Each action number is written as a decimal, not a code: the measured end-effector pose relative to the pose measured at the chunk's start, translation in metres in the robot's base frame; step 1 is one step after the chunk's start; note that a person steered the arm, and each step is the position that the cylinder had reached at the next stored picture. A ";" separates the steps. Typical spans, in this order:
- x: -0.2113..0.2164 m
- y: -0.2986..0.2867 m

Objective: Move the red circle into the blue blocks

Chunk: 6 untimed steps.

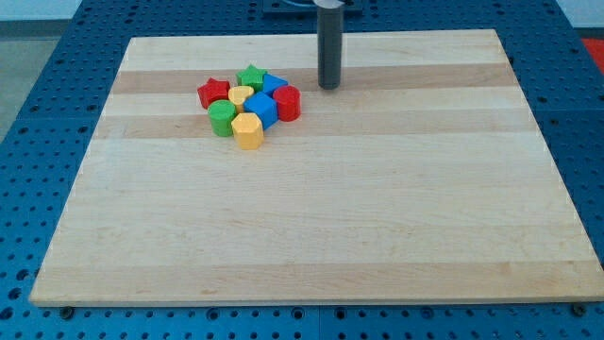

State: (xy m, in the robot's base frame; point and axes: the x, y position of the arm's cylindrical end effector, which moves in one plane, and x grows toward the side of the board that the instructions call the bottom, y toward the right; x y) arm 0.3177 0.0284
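The red circle (288, 103) stands on the wooden board, touching the right side of two blue blocks: one blue block (261, 110) to its left and another blue block (275, 83) just above-left. My tip (328, 86) rests on the board a short way to the upper right of the red circle, apart from it. All blocks sit in one tight cluster in the upper-left part of the board.
In the same cluster are a red star (214, 92), a green star (250, 75), a yellow heart (241, 94), a green cylinder (223, 118) and a yellow hexagon (248, 131). The board (311, 217) lies on a blue perforated table.
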 end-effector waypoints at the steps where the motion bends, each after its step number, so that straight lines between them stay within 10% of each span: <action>1: 0.035 -0.010; 6: 0.045 -0.022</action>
